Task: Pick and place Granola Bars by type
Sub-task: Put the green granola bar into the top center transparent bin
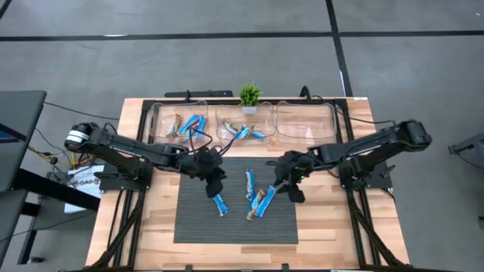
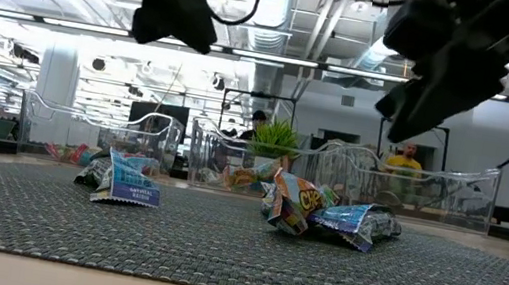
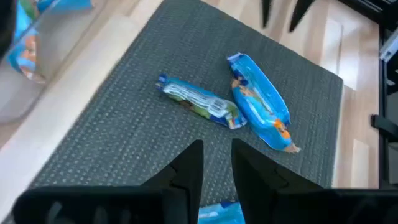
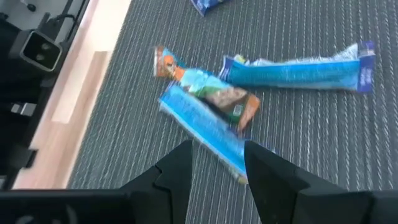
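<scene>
Four granola bars (image 1: pixel 255 198) lie on the dark mat (image 1: pixel 197 223), others in the clear trays (image 1: pixel 170 121) behind. The left end effector (image 1: pixel 215 185) hovers narrow and empty above a blue bar (image 1: pixel 220 204). The right end effector (image 1: pixel 290 183) hangs part-open beside the cluster, holding nothing

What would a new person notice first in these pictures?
Two dark arms meet over a grey ribbed mat, where shiny granola bars lie scattered. Behind it stand three clear bins, two already holding bars, and a small green plant.
</scene>
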Available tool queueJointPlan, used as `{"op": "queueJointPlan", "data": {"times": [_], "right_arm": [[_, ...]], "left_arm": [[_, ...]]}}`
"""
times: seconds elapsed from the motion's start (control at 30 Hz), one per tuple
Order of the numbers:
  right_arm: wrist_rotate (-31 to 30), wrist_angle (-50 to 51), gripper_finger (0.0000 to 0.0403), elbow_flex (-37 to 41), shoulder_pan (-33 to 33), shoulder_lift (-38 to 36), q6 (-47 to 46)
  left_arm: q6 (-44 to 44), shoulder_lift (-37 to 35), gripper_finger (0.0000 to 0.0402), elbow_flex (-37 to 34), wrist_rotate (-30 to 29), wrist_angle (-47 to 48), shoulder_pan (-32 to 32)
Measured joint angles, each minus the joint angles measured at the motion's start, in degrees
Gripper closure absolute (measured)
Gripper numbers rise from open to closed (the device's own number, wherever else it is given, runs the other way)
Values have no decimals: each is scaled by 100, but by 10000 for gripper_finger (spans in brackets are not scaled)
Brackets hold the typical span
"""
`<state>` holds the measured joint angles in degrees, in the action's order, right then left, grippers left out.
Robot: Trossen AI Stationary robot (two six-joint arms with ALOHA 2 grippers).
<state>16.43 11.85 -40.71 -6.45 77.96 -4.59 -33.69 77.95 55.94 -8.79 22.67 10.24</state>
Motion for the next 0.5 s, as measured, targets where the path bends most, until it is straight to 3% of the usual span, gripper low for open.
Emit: {"op": "queueJointPlan", "data": {"times": [0.2, 0.5], "right_arm": [[5, -652, 267, -52, 58, 680, -7], [51, -829, 267, -369, 97, 1584, 189]], "left_arm": [[-182, 0, 327, 1, -110, 7, 249], [-415, 0, 327, 1, -110, 31, 332]]}}
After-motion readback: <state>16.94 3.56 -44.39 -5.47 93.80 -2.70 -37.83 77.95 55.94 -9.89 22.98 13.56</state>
